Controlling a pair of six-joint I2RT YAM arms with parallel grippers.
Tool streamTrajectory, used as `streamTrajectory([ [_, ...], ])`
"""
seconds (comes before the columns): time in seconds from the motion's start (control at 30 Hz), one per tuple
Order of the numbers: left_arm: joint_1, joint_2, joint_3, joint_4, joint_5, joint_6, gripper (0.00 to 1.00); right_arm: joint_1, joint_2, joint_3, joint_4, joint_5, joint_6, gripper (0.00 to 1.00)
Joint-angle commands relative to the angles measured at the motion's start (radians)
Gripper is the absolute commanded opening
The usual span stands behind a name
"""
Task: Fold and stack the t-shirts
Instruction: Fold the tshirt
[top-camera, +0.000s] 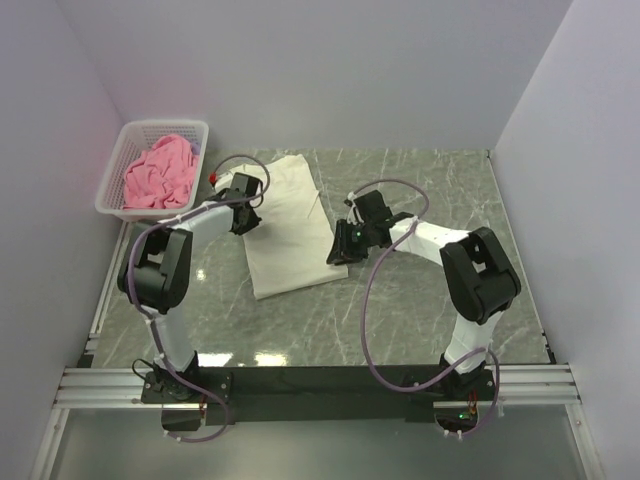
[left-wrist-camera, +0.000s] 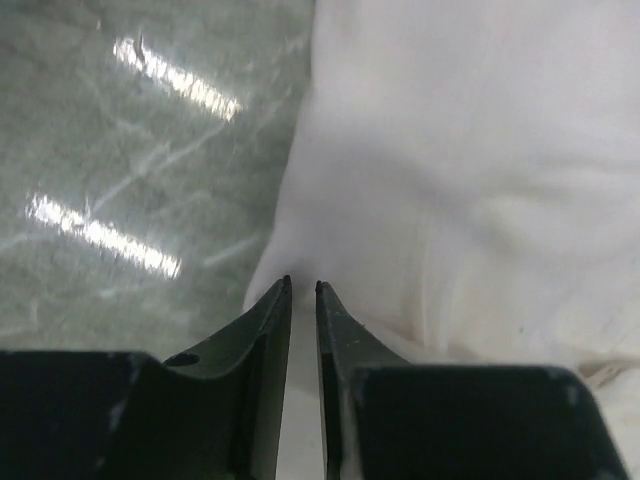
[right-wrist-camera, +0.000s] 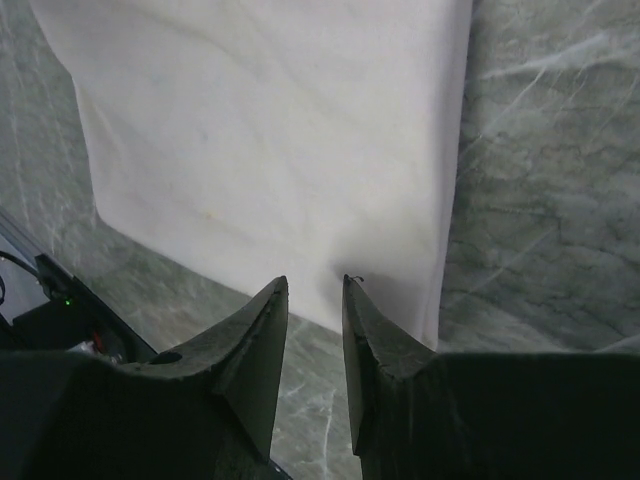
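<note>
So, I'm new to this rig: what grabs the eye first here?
The cream-white t-shirt, folded into a long strip, lies in the middle of the marble table. The left gripper and right gripper sit at its opposite edges. A pink t-shirt lies crumpled in the white basket at the far-left corner.

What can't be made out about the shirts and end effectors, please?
- Left wrist view: blurred; whether the left end effector pinches the cream-white shirt is unclear.
- Top view: the right end effector covers part of that shirt's right edge.
- Top view: the pink shirt hides the basket floor.
</note>
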Motion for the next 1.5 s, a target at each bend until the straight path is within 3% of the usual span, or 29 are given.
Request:
streamTrajectory([
  [0.0, 0.026, 0.039, 0.108, 0.012, 0.034, 0.035, 0.21, 0.006, -0.086, -0.015, 0.065, -0.014, -0.004, 0.36],
  [0.1, 0.027, 0.042, 0.154, 0.002, 0.029, 0.044, 0.23, 0.004, -0.093, -0.024, 0.08, -0.021, 0.008, 0.35],
  [0.2, 0.024, -0.035, 0.126, 0.005, 0.046, 0.033, 0.31, 0.004, -0.106, -0.041, 0.119, -0.061, 0.032, 0.35],
  [0.33, -0.014, -0.215, -0.011, 0.006, 0.081, -0.02, 0.5, 0.003, -0.116, -0.061, 0.162, -0.122, 0.06, 0.35],
  [0.43, -0.095, -0.363, -0.143, -0.008, 0.086, -0.08, 0.53, 0.004, -0.116, -0.093, 0.211, -0.144, 0.089, 0.35],
  [0.67, -0.266, -0.576, -0.504, 0.073, 0.158, -0.249, 0.43, 0.003, -0.072, -0.153, 0.311, -0.158, 0.131, 0.35],
  [0.87, -0.267, -0.63, -0.698, 0.129, 0.142, -0.367, 0.28, -0.02, 0.057, -0.186, 0.275, -0.14, 0.12, 0.31],
  [1.13, -0.267, -0.564, -0.775, 0.104, 0.209, -0.464, 0.19, -0.101, 0.078, -0.301, 0.26, -0.149, 0.143, 0.28],
  [1.47, -0.266, -0.652, -0.775, -0.055, 0.197, -0.453, 0.08, -0.131, -0.01, -0.422, 0.226, -0.149, 0.175, 0.26],
])
